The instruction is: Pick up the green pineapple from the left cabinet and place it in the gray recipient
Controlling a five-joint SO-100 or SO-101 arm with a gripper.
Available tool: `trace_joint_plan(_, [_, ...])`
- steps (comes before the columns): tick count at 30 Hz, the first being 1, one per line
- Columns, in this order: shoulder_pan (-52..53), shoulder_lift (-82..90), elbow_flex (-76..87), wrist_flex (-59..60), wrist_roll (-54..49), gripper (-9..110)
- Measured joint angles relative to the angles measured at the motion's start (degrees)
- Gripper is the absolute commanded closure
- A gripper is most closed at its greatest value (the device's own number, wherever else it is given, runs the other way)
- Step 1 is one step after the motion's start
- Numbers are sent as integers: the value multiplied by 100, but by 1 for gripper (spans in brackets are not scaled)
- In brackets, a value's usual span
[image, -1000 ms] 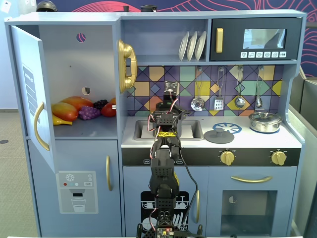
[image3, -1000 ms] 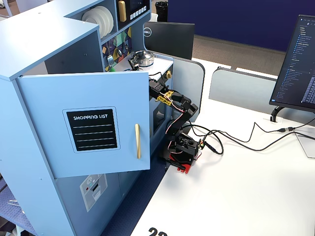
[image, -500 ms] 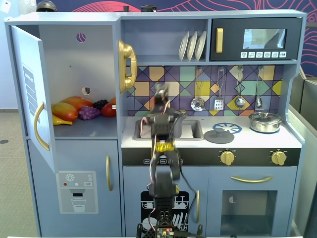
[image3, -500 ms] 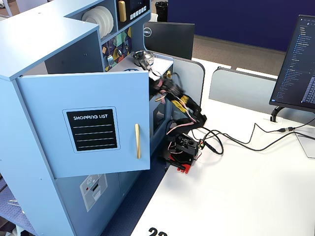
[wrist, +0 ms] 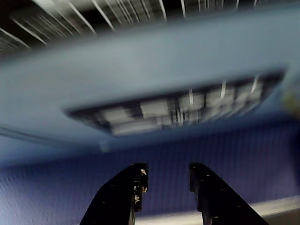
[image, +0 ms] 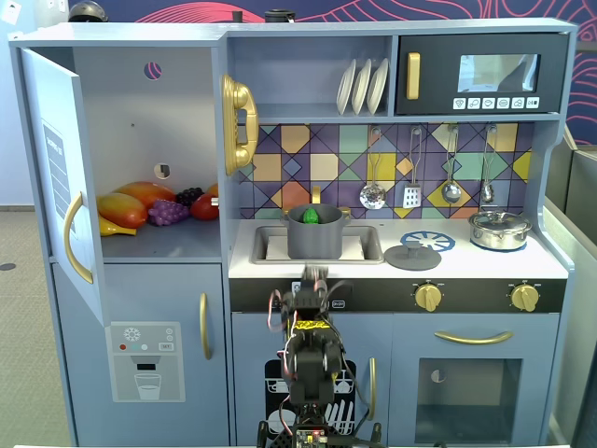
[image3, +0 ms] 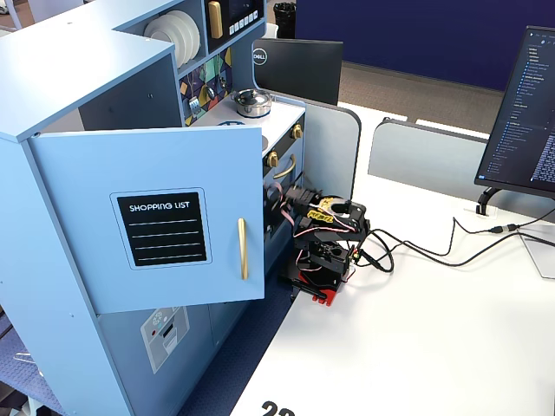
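The green pineapple point(image: 311, 215) lies inside the gray recipient point(image: 317, 240), which stands in the sink of the toy kitchen; only its top shows above the rim. The left cabinet point(image: 131, 112) stands open, its door point(image: 54, 168) swung outward; the door also shows in a fixed view point(image3: 165, 217). My gripper point(image: 312, 273) is folded low in front of the counter edge, below the pot and apart from it. It also shows in a fixed view point(image3: 293, 198). In the wrist view the gripper point(wrist: 167, 171) is open and empty, facing a blurred blue panel.
Orange mangoes point(image: 126, 207), purple grapes point(image: 168, 212) and a red fruit point(image: 205, 205) lie on the cabinet shelf. A dark lid point(image: 412, 254) and a shiny silver pot point(image: 499, 230) sit on the counter. A monitor point(image3: 520, 113) and cables point(image3: 434, 247) are on the white table.
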Motion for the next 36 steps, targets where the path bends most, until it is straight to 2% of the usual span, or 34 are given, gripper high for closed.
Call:
trace_joint_plan(3, [-237,202,624,-185,79,101])
trace_joint_plan(9, [-413,896,870,396,299,101])
trace_joint_plan(13, [-422,1661,870,1406,237,101])
trace_joint_plan(18, [-281,1925,800,2874,-308,101])
trace_joint_plan(23, [158,2004,826,2962,-853,101])
trace_joint_plan(33, [387,2004,835,2962,-949,101])
trace_joint_plan(36, [475,1978,870,2391,-633,101])
